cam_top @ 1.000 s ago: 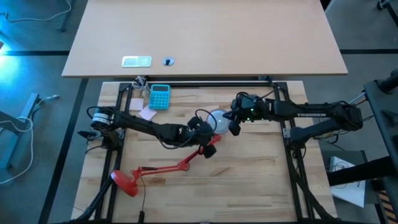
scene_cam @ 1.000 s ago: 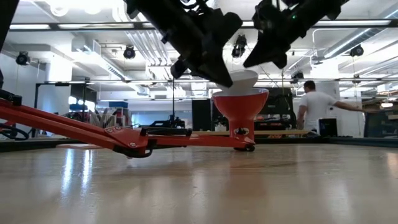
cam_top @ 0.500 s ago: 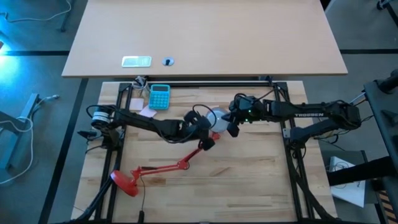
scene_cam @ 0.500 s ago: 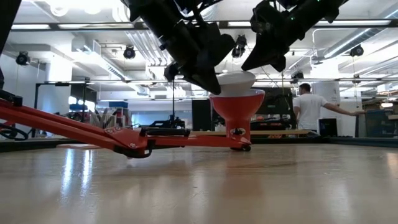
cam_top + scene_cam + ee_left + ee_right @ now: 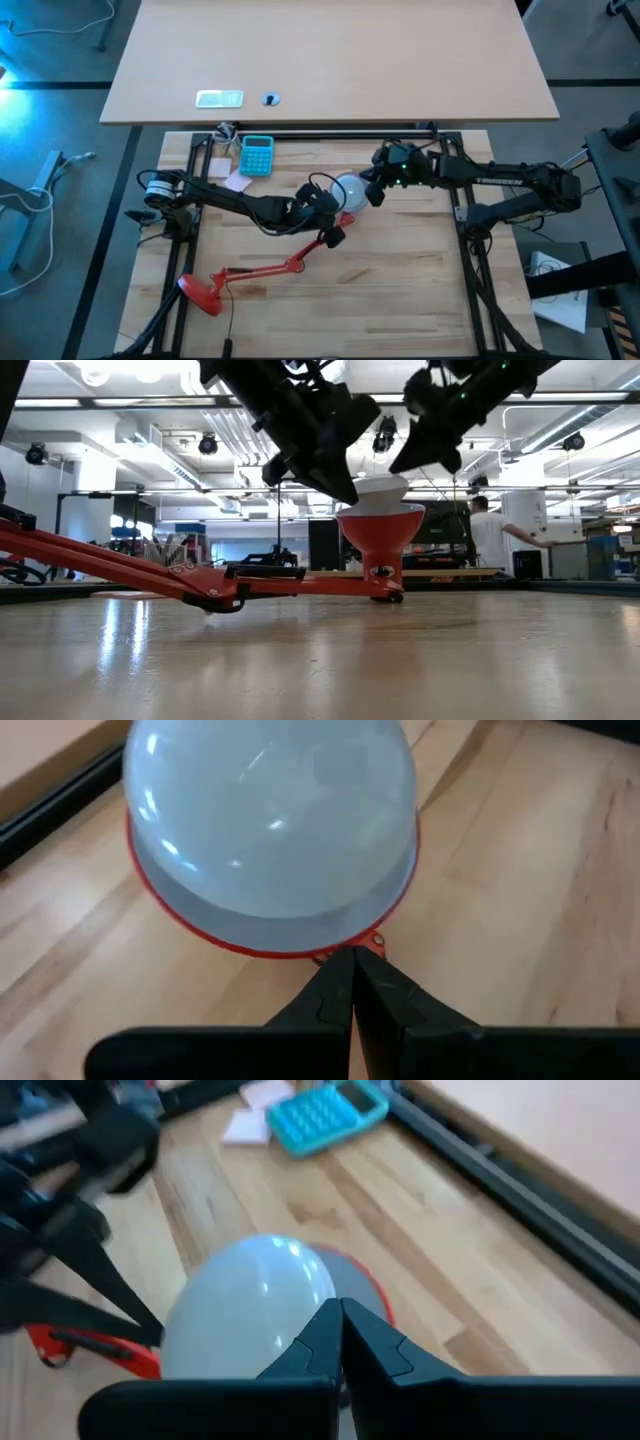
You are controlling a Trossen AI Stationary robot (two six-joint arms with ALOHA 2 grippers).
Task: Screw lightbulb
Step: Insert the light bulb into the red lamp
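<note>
lightbulb: the white lightbulb [image 5: 347, 187] sits dome-up in the red cone shade [image 5: 380, 529] of the desk lamp, near the middle of the wooden worktop [image 5: 400, 270]. In the low view [image 5: 382, 486] its dome shows just above the shade's rim; in the left wrist view [image 5: 270, 815] it fills the red rim; the right wrist view [image 5: 250, 1315] sees it from the other side.

left gripper: the left gripper [image 5: 325, 205] is at the lamp head, just beside the bulb on the left arm's side. In its wrist view the 2 dark fingers [image 5: 325, 1005] lie tip to tip, pressed together, with nothing between them and the shade's rim just beyond the tips.

right gripper: the right gripper [image 5: 372, 192] is close beside the bulb on the opposite side. Its wrist view shows both fingers [image 5: 325, 1342] closed against each other, empty, the tips over the dome's edge; whether they touch the bulb cannot be told.

lamp: the red jointed arm [image 5: 290, 262] runs from the shade across the worktop to the round red base [image 5: 200, 293] near the front left corner.

other things: a turquoise calculator [image 5: 257, 155] lies at the back of the worktop, with a pale note pad [image 5: 237, 180] just beside it.

room: a person in a white shirt [image 5: 490, 535] stands far behind, seen in the low view.
</note>
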